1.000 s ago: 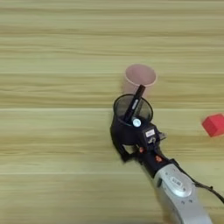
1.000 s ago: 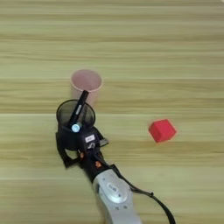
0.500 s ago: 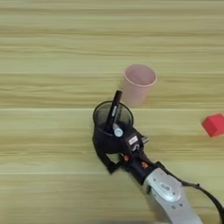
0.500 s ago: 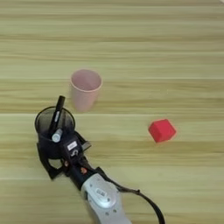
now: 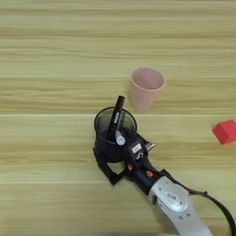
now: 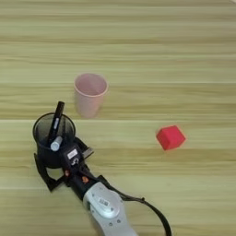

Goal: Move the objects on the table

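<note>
Right eye view shows my end effector (image 6: 48,168) open at the pen cup (image 6: 51,144); its leaning marker (image 6: 56,124) could tip out, toppling the nearby pink cup (image 6: 90,94).

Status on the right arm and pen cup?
Right gripper open at pen cup, marker inside. Pink cup upright just behind, apart. Red cube clear to the right.

One counter (image 5: 46,55), and the tally on it runs like this: one pink cup (image 5: 146,87) up at twelve o'clock, one red cube (image 6: 170,137) out at three o'clock, one black mesh pen cup (image 5: 114,133) at seven o'clock, and one marker (image 5: 115,120) standing inside that mesh cup.
</note>
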`<state>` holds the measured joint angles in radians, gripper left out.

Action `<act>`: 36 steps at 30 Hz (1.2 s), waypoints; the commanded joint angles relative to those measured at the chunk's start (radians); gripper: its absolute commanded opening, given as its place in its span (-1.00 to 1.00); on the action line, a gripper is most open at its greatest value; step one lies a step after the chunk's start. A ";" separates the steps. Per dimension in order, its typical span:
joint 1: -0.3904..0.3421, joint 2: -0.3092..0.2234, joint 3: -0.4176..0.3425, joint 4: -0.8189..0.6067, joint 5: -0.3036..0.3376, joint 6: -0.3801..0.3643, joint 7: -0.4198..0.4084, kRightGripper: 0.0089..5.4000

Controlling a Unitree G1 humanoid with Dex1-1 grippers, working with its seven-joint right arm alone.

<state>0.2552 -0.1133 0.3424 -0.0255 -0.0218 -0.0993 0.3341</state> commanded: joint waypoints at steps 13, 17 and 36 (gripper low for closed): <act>0.070 -0.044 0.006 -0.045 -0.020 0.031 0.002 1.00; 0.089 -0.055 0.007 -0.063 -0.017 0.036 0.004 1.00; 0.204 -0.104 -0.050 -0.172 -0.001 0.067 -0.013 1.00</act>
<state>0.4218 -0.1898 0.3217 -0.1884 -0.0227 -0.0746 0.3353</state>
